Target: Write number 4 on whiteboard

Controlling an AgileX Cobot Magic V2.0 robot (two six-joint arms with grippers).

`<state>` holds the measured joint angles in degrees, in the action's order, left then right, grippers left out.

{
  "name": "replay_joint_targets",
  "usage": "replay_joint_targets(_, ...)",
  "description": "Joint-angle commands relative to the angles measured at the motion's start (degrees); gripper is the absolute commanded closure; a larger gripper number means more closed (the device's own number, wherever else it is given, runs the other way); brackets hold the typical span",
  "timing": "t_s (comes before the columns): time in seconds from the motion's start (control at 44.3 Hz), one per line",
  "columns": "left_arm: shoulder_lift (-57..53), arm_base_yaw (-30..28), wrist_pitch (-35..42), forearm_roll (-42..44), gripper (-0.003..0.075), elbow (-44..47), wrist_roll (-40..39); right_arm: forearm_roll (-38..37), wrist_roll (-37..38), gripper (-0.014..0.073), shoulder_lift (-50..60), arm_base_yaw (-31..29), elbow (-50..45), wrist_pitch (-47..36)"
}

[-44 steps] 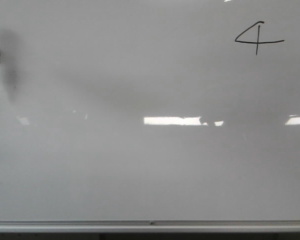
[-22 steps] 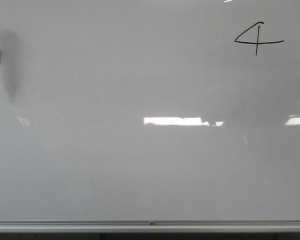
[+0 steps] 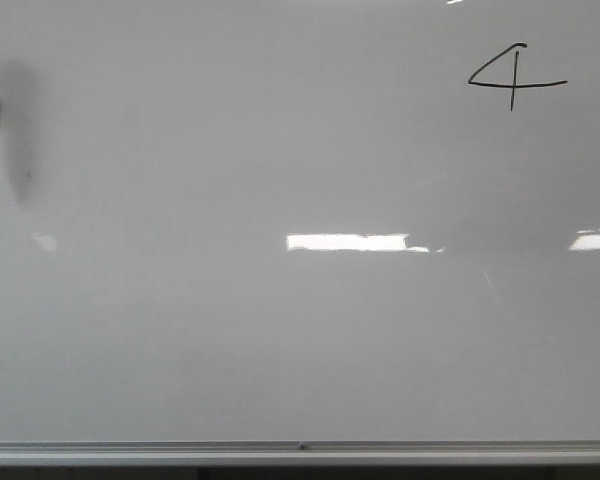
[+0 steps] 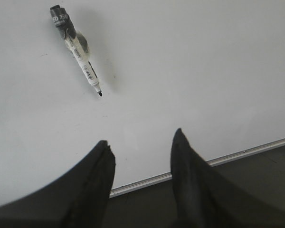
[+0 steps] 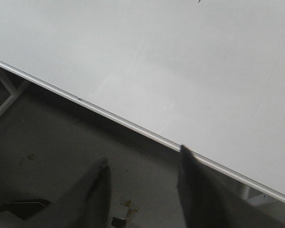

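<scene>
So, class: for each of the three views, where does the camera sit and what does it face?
Front: faces the whiteboard head-on, the number 4 upper right; no arm visible.
Left wrist: above the open left gripper, facing board and marker.
Right wrist: above the open right gripper, facing board edge and floor.
All share the silver rail.

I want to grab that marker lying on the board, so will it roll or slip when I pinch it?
The marker is a round, slim barrel, but the rounded lump on its side would probably keep it from rolling freely on the glossy whiteboard if nudged sideways. It looks stiff and light. Its tip is uncapped, so a slide would likely leave a streak.
</scene>
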<state>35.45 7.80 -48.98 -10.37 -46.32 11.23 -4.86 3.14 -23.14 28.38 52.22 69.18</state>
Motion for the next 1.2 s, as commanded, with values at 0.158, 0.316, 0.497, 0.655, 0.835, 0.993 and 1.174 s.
replay_joint_targets(0.158, 0.04, 0.35, 3.84, -1.19, 0.0617, -2.1, -0.54, -1.08, -0.17, 0.0706, -0.53, 0.05, 1.22, -4.33)
replay_joint_targets(0.316, 0.04, 0.35, 3.84, -1.19, 0.0701, -2.1, -0.54, -1.03, -0.17, 0.0712, -0.53, 0.05, 1.22, -4.92)
replay_joint_targets(0.497, 0.04, 0.35, 3.84, -1.19, 0.0741, -2.1, -0.54, -1.03, -0.17, 0.0712, -0.53, 0.05, 1.22, -4.84)
replay_joint_targets(0.655, 0.04, 0.35, 3.84, -1.19, 0.0741, -2.1, -0.54, -1.03, -0.17, 0.0712, -0.53, 0.05, 1.22, -4.84)
replay_joint_targets(0.835, 0.04, 0.35, 3.84, -1.19, 0.0741, -2.1, -0.54, -1.03, -0.17, 0.0712, -0.53, 0.05, 1.22, -4.84)
replay_joint_targets(0.993, -2.0, -0.62, 6.33, 3.99, 0.0741, -1.86, 1.22, -1.03, -0.17, 0.0712, -0.53, 0.05, 1.22, -4.78)
replay_joint_targets(1.174, -9.68, -4.3, 17.13, 8.35, 0.0741, 6.11, 1.44, -1.03, -0.17, 0.0712, -0.53, 0.05, 1.22, -4.73)
